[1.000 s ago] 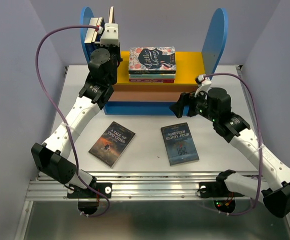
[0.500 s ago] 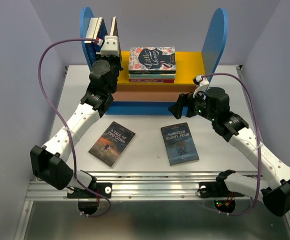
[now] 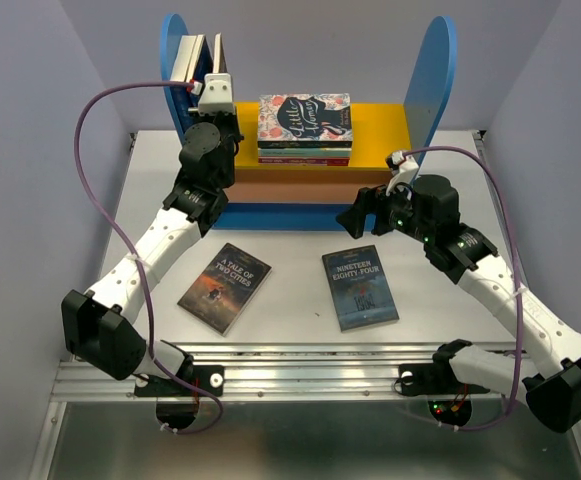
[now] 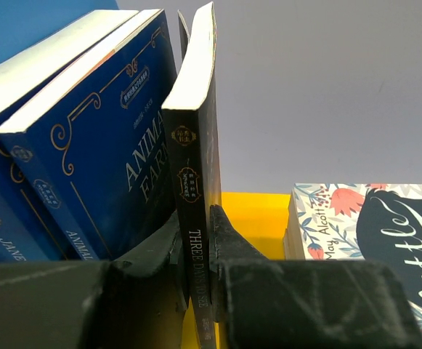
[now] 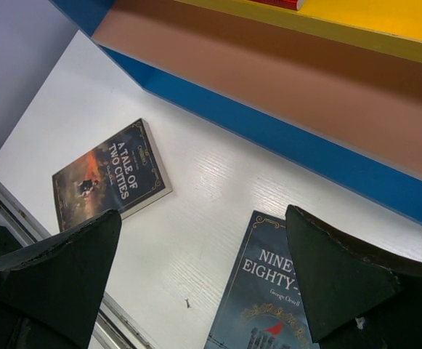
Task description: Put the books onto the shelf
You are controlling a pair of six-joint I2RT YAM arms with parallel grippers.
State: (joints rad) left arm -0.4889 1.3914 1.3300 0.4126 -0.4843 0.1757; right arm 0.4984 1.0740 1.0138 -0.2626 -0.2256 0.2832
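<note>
My left gripper is shut on the spine of the dark Three Days book, held upright over the shelf's yellow board. Just to its left, Animal Farm and Jane Eyre lean toward the blue side panel. In the top view the left gripper sits at the shelf's left end. A Tale of Two Cities and Nineteen Eighty-Four lie flat on the table. My right gripper hangs open above the table just behind Nineteen Eighty-Four, with nothing in it.
A flat stack topped by the floral Little Women cover lies on the yellow board, right of the held book. The brown middle board and blue base face the right gripper. Purple cables loop over both arms.
My left gripper has lowered the held book slightly, beside the two standing books, which lean about as before. The right arm has not moved.
</note>
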